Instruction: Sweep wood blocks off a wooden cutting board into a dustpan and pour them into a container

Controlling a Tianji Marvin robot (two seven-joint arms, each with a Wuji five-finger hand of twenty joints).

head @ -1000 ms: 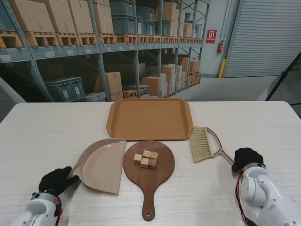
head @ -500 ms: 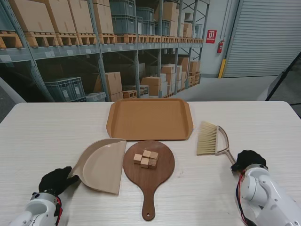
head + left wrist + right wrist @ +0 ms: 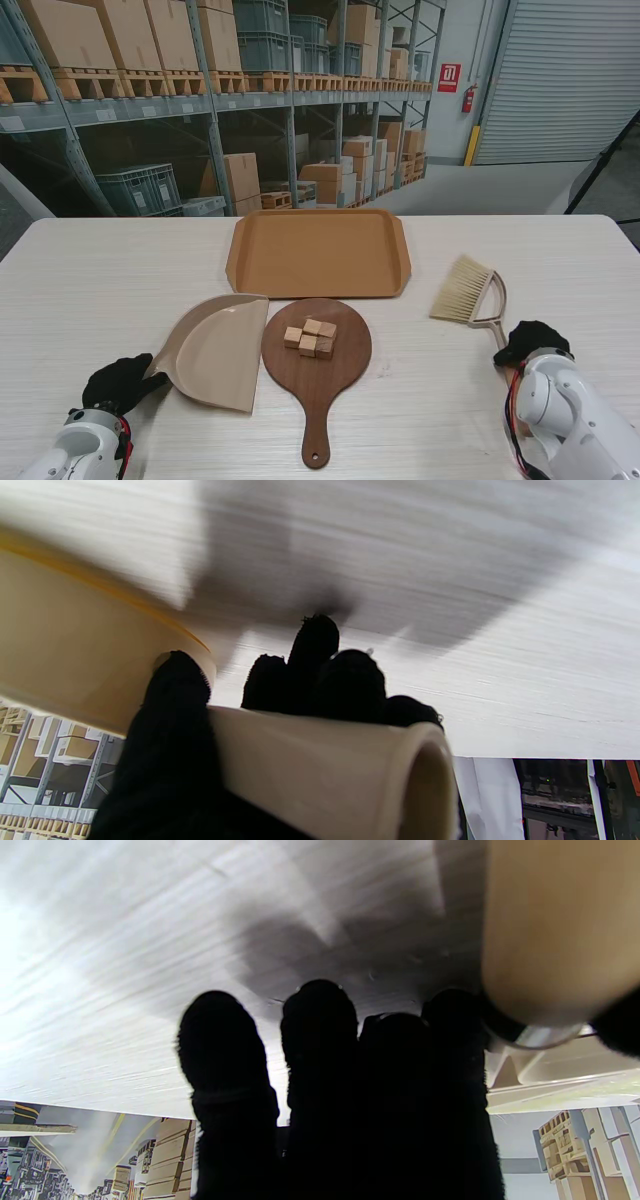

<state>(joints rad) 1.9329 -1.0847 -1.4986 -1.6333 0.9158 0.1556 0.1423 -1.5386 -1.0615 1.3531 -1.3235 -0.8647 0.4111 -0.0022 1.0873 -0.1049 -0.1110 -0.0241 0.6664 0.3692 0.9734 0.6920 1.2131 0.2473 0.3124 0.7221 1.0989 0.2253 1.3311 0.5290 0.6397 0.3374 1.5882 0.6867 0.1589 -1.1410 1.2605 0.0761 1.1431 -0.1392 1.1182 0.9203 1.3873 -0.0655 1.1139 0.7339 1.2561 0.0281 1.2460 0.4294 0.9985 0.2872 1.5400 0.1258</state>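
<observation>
Wooden blocks [image 3: 310, 338], light, hard and apt to skitter, sit mid-cutting board [image 3: 345, 375]; right hand [image 3: 531, 341] fingers clamp the brush [image 3: 468, 293] handle, left hand [image 3: 118, 384] fingers the dustpan [image 3: 215, 350] handle.

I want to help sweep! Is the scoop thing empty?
Empty. The dustpan shows only bare beige; all the wood blocks sit on the cutting board.

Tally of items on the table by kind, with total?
Small light wood blocks: 5 visible, clustered
Round dark wooden cutting board with handle: 1
Beige plastic dustpan: 1
Beige hand brush with pale bristles: 1
Orange-brown rectangular tray: 1
Total: 9
</observation>
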